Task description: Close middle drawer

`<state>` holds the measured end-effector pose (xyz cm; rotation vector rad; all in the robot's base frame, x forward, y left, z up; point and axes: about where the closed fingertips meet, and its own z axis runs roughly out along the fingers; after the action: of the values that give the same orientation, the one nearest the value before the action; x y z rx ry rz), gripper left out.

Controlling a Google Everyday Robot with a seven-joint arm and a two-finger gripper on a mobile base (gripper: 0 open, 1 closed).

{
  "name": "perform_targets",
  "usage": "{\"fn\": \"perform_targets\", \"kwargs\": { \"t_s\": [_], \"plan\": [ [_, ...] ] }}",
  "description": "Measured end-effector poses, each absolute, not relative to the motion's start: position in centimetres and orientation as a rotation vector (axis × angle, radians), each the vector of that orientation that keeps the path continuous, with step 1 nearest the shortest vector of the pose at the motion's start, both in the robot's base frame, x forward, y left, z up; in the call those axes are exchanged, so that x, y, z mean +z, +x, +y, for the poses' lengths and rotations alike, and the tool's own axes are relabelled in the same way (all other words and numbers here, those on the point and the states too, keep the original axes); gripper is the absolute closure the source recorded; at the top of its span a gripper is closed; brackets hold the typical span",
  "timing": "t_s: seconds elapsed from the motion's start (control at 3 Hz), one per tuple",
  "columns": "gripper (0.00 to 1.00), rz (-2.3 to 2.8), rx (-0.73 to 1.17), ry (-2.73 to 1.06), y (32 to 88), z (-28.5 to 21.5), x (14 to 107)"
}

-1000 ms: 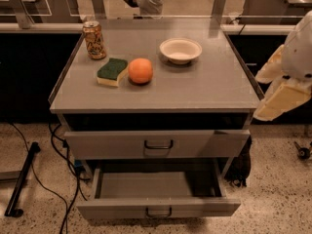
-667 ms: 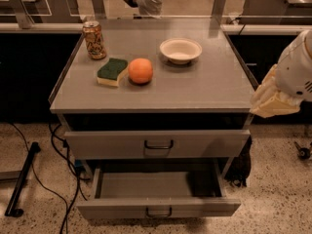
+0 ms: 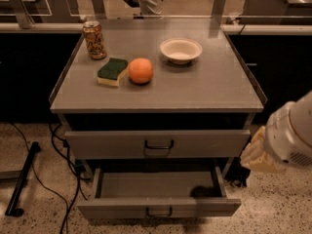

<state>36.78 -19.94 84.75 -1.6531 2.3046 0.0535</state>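
Observation:
The middle drawer (image 3: 158, 207) is pulled far out at the bottom of the camera view. Its low flat front has a small dark handle (image 3: 159, 212), and its grey inside looks empty. Above it, the taller-fronted drawer (image 3: 156, 144) with the larger handle sticks out only slightly. My gripper (image 3: 259, 155) hangs on the white arm at the right, beside the cabinet's right front corner. It is level with the gap between the two drawers and touches neither. The lowest drawer is out of view.
On the cabinet top (image 3: 214, 89) are a drink can (image 3: 94, 39), a green and yellow sponge (image 3: 112, 71), an orange (image 3: 141, 70) and a white bowl (image 3: 181, 49). Cables (image 3: 63, 152) and a dark stand foot (image 3: 22, 186) lie on the floor at the left.
My arm has moved down and slightly to the left, from beside the cabinet top's right edge to the height of the drawers. The drawers have not moved.

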Motion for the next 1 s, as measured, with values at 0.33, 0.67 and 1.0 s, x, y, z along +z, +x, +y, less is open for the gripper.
{"fn": "perform_targets", "kwargs": {
  "t_s": [0.33, 0.67, 1.0],
  "plan": [
    [1.0, 2.298, 0.152, -1.656, 34.01, -19.16, 78.41],
    [1.0, 2.303, 0.151, -1.659, 34.01, -19.17, 78.37],
    [1.0, 2.3, 0.125, -1.684, 34.06, -19.08, 77.78]
  ]
}}
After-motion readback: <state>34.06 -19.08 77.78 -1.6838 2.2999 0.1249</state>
